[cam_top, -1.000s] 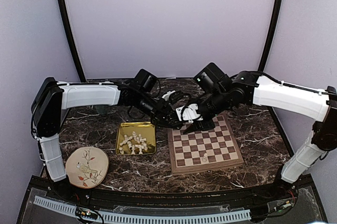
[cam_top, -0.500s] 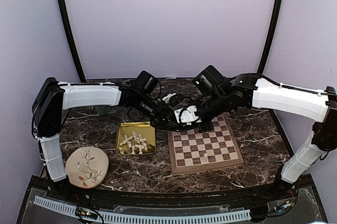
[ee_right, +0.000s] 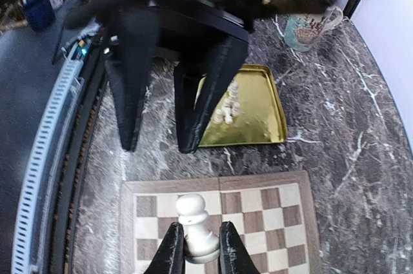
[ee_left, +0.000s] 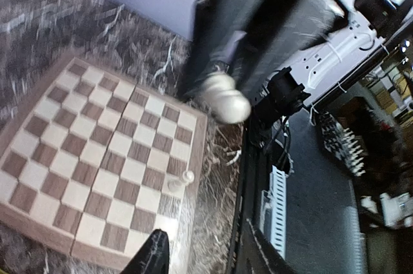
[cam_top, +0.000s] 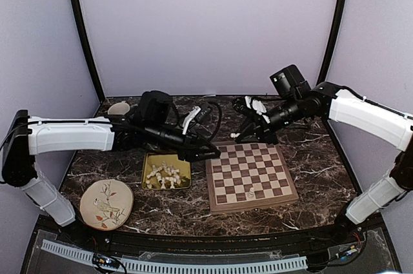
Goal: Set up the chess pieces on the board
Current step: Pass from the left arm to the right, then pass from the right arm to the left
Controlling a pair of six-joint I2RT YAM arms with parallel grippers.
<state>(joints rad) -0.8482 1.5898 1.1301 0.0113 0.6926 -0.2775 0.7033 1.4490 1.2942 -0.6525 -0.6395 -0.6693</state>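
1. A cream-white chess pawn (ee_right: 193,225) is pinched on its side between the two fingers of the right pincer (ee_right: 197,249) and is held clear of any surface.
2. Below it lies the square wooden chessboard with light and brown squares (ee_right: 271,209). In the right wrist view the pawn is seen over squares close to the frame edge that faces the tray.
3. One other small cream-white piece (cam_top: 251,193) is stood on the chessboard near its near edge, well apart from the pawn. All other squares are bare.
4. A heap of cream-white chess pieces (cam_top: 164,174) is seen in the shiny gold square tray (cam_top: 148,158), just beside the chessboard's left edge.
5. The left pincer (ee_right: 157,146) is seen with fingers spread and nothing between them. It is held above the dark marbled desk (cam_top: 310,158) between tray and chessboard, near the pawn but apart from it.
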